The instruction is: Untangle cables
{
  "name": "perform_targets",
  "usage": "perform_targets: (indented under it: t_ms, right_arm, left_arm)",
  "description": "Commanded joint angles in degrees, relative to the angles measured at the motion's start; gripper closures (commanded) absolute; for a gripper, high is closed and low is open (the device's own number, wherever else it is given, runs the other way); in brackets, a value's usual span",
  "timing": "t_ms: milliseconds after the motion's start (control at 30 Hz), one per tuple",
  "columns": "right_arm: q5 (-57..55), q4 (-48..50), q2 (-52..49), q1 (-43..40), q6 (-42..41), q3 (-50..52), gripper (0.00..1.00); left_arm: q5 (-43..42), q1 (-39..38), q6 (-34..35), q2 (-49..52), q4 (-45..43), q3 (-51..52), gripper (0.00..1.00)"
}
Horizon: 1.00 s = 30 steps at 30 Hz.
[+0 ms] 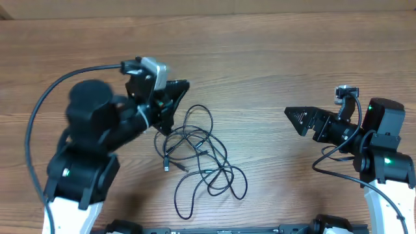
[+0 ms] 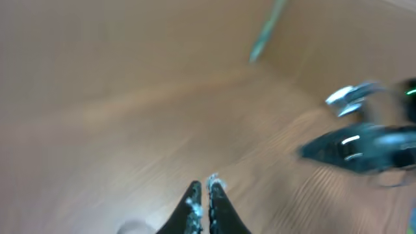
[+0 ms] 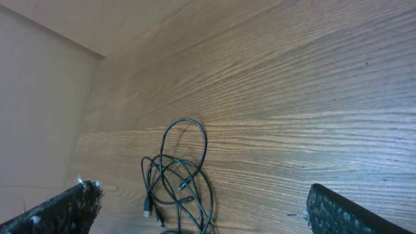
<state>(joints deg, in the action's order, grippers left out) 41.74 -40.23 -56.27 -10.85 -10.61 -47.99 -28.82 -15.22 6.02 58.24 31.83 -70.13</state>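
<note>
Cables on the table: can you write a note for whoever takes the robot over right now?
Left tool: shut, nothing seen in it, by the bunch's upper left edge.
Right tool: open, empty, off to the bunch's right, pointing toward it.
Cables: one tangled bunch of thin black cords on the wooden table between the arms.
Done: no cord separated yet.
To do: grab a cord, pull each one free.

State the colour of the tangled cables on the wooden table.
The cables are black; the overhead view shows them best.
</note>
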Motion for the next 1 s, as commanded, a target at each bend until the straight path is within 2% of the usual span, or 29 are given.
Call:
perform_targets:
  t_ms: [0,100,133,200,267,333,367,433,567,633,667,833,967]
  right_arm:
    - [1.1,-1.2,0.3,-0.1,1.8,-0.9,0.0]
    - [3.3,-2.4,0.3,-0.1,3.4,-0.9,0.0]
    - [3.9,-2.7,0.3,-0.1,3.4,-0.9,0.0]
    - [5.0,-4.1,0.3,-0.1,3.1,-0.9,0.0]
    - [5.6,-5.7,0.3,-0.1,3.2,-0.9,0.0]
    - [5.7,-8.0,0.3,-0.1,3.5,-0.9,0.0]
    - [7.4,-9.9,0.3,0.1,6.7,-0.8,0.0]
    - [10.3,-13.2,0.3,0.9,14.9,-0.8,0.0]
    - [11.3,-18.3,0.3,3.6,25.3,-0.8,0.0]
    - [15.0,-18.8,0.1,7.0,29.2,-0.8,0.0]
    - [15.0,-18.5,-0.1,8.5,29.3,-0.8,0.0]
    - [12.5,-17.5,-2.5,16.6,29.0,-0.7,0.0]
    - [11.7,-17.4,-5.8,19.7,28.9,-0.5,0.0]
  left_arm:
    - [8.1,0.3,0.9,3.5,6.1,-0.2,0.89]
    - [8.0,0.3,2.2,5.8,10.0,-0.2,0.88]
    - [8.0,0.3,2.6,6.4,11.0,-0.2,0.82]
    - [8.0,0.3,3.1,7.7,12.9,-0.2,0.66]
    - [8.2,0.3,3.2,8.8,14.6,-0.2,0.41]
    - [8.8,0.3,3.8,9.7,16.0,-0.2,0.28]
    - [10.1,0.3,4.8,10.3,16.9,-0.2,0.23]
    - [11.5,0.3,5.0,11.0,17.4,-0.2,0.21]
    - [11.4,0.3,4.9,11.7,17.2,-0.2,0.16]
    - [11.4,0.3,4.9,11.8,16.7,-0.2,0.06]
    - [11.4,0.3,4.9,11.8,16.2,-0.2,0.0]
    - [12.0,0.3,5.1,11.8,13.7,-0.2,0.0]
    - [20.4,0.3,4.5,11.8,14.2,-0.2,0.0]
